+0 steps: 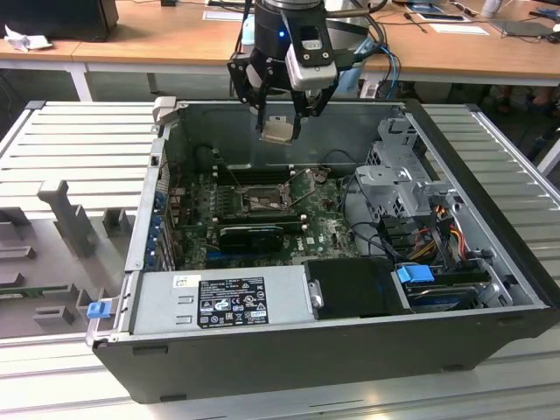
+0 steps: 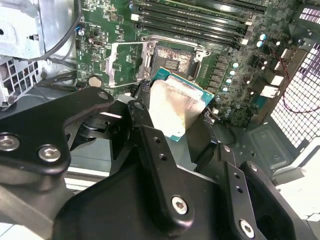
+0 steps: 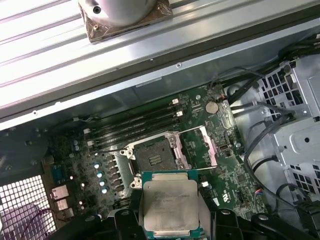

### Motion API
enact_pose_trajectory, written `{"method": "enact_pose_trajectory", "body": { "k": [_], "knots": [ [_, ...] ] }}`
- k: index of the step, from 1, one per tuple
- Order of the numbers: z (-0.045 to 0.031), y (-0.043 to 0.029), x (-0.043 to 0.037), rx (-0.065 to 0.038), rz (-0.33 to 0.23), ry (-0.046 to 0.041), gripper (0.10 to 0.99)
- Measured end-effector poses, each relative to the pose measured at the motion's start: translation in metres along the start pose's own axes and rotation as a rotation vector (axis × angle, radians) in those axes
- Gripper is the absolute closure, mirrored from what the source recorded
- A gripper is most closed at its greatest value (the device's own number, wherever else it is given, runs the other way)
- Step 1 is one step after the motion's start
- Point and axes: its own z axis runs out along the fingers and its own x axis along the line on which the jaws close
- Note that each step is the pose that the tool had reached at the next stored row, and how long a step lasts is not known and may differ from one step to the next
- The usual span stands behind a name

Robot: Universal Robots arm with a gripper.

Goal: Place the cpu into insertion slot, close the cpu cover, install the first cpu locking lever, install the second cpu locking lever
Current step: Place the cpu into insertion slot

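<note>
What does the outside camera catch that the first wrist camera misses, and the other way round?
The exterior view takes in the whole computer case, its power supply and the desks behind. The first wrist view resolves the empty insertion slot, opened cpu cover and a coin battery. Both show the gripper holding the cpu above the motherboard.

The cpu (image 3: 169, 210) has a pale metal lid, scuffed, with a dull sheen. The claw (image 1: 279, 124) looks matt black with shiny metal screws (image 2: 179, 205). The motherboard (image 3: 225, 185) is green and kinda glossy. The case (image 1: 350, 359) is sheet metal, bare grey inside and matt dark outside, and the table (image 1: 79, 131) is ribbed pale metal.
</note>
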Motion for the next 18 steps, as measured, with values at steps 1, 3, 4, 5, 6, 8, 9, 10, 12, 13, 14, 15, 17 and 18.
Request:
{"method": "enact_pose_trajectory", "body": {
  "k": [1, 3, 4, 5, 6, 8, 9, 10, 12, 13, 14, 15, 17, 18],
  "knots": [
    [0.0003, -0.0001, 0.0002, 0.0, 0.004, -0.0004, 0.557],
    [0.0014, -0.0002, 0.0001, 0.0, 0.019, -0.0016, 0.557],
    [0.0017, -0.0002, 0.0001, 0.0, 0.027, -0.0015, 0.557],
    [0.0019, -0.0002, 0.0002, 0.0, 0.039, -0.0006, 0.557],
    [0.002, -0.0003, 0.0003, 0.0, 0.048, -0.0011, 0.557],
    [0.0027, -0.0003, 0.0002, 0.0, 0.068, -0.0026, 0.557],
    [0.0031, -0.0004, 0.0002, -0.001, 0.081, -0.0037, 0.557],
    [0.0033, -0.0004, 0.0002, -0.001, 0.095, -0.0049, 0.557],
    [0.0041, -0.0005, 0.0002, -0.001, 0.129, -0.0078, 0.557],
    [0.0043, -0.0005, 0.0002, -0.002, 0.141, -0.0088, 0.557],
    [0.0044, -0.0005, 0.0002, -0.002, 0.151, -0.0097, 0.557],
    [0.0048, -0.0005, 0.0002, -0.002, 0.169, -0.0113, 0.557],
    [0.0054, -0.0006, 0.0002, -0.001, 0.206, -0.0151, 0.557],
    [0.0055, -0.0006, 0.0002, -0.001, 0.218, -0.0161, 0.557]
  ]
}}
